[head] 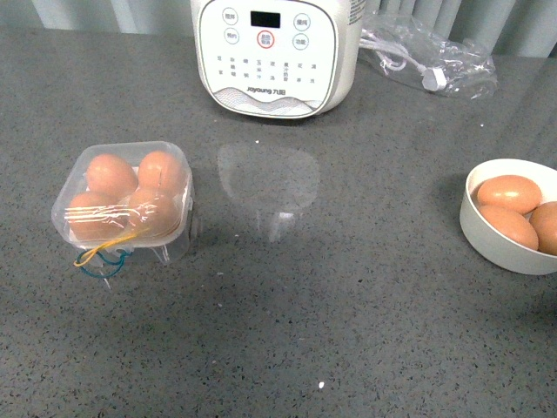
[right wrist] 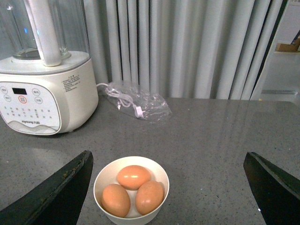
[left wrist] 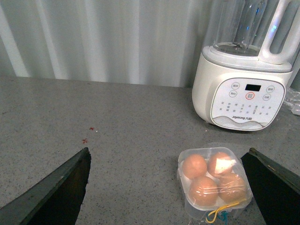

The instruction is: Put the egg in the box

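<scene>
The box (head: 124, 193) sits closed near the counter's (head: 348, 331) left edge, four eggs inside. An egg (head: 507, 192) is smooth and fragile: grip its middle lightly. Both grippers (left wrist: 168, 187) (right wrist: 168, 187) hang spread, empty.

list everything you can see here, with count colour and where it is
box: 1, clear plastic with yellow and blue bands, lid closed, on the counter's left side
eggs in box: 4, orange-brown, one per cell
bowl: 1, white, at the right edge
eggs in bowl: 3, orange-brown
blender: 1, white base, clear jug, back centre
bagged cable: 1, white in a clear bag, back right
counter: 1, grey speckled
left gripper: 1, dark, open, short of the box and to its left
right gripper: 1, dark, open, in front of the bowl
</scene>
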Robot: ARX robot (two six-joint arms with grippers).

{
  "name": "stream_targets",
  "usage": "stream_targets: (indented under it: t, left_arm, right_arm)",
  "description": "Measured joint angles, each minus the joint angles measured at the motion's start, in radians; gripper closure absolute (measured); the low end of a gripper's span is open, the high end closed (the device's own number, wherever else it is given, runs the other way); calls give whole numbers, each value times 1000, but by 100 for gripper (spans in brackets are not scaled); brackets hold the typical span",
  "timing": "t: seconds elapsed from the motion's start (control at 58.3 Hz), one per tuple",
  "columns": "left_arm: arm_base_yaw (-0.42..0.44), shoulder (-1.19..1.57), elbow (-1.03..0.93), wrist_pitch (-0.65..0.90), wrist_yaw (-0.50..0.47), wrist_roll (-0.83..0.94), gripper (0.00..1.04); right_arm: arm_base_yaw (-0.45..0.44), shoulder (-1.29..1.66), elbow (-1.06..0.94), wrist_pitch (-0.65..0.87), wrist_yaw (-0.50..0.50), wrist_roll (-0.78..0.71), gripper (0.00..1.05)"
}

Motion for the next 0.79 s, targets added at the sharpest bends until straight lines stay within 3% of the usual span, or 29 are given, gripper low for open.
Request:
stream_targets:
  t: [0.789]
  left_arm:
    - [0,0,0,0,0,0,7]
  right_arm:
    - [0,0,0,0,0,0,7]
